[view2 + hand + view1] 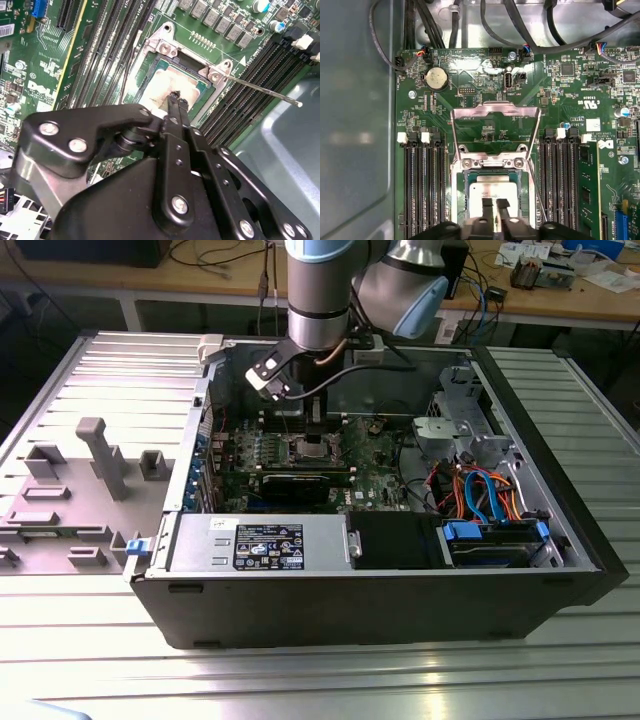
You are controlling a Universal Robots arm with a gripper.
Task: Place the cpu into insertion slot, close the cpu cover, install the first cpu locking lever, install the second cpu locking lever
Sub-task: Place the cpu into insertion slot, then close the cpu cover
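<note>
hand (495, 204): clenched, empty, just above cpu (495, 191)
cpu: seated in insertion slot (463, 197)
cpu cover (495, 106): flipped back for access

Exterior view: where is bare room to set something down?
Free: the slatted table in front of the case, and its strip at the exterior view's right. Crowded: the grey fixture at the view's left; inside, memory slots flank the insertion slot.

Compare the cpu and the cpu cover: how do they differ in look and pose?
The cpu is a solid silver-grey square; the cpu cover is a windowed frame. The cpu lies in the insertion slot; the cpu cover stands open, off it. Both are silvery metal.
</note>
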